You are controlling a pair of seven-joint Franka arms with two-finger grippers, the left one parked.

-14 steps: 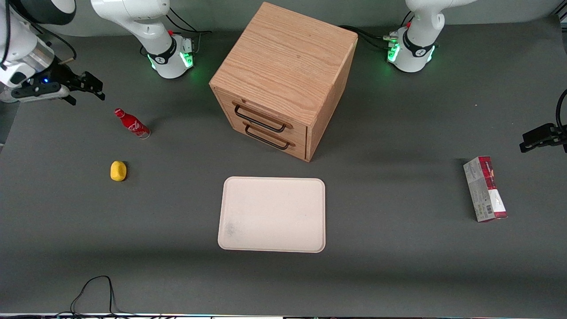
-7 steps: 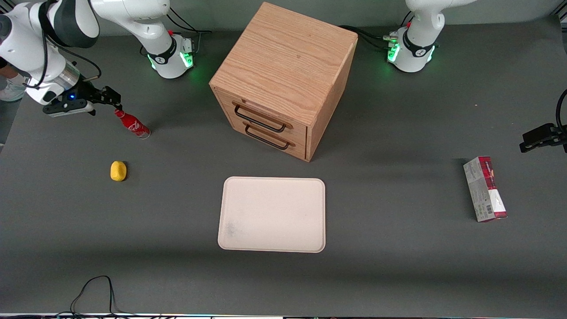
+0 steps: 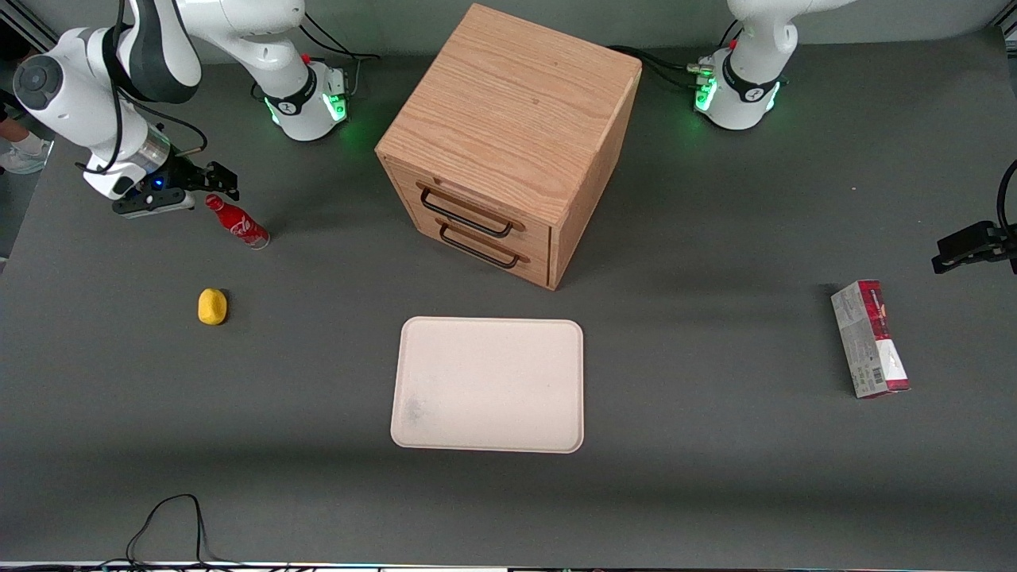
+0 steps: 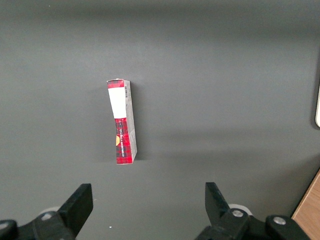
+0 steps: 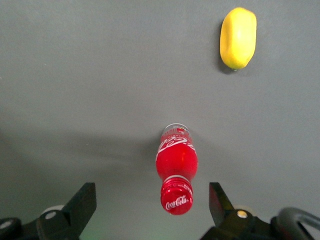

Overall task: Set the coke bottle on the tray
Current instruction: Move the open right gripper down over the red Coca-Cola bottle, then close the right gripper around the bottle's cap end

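Note:
The coke bottle stands upright on the dark table, toward the working arm's end; it is slim and red, with a red cap and white script logo. The right wrist view looks down on the coke bottle, cap uppermost, between the two spread fingers. My gripper hovers open just above the cap, touching nothing. The cream-white tray lies flat near the middle of the table, nearer the front camera than the wooden drawer box, with nothing on it.
A yellow lemon-like object lies nearer the front camera than the bottle, also seen as the lemon. The wooden drawer box stands mid-table. A red-and-grey carton lies toward the parked arm's end. A black cable loops at the front edge.
My gripper has come down to a spot just above the bottle's cap. The bottle, tray and lemon have not moved.

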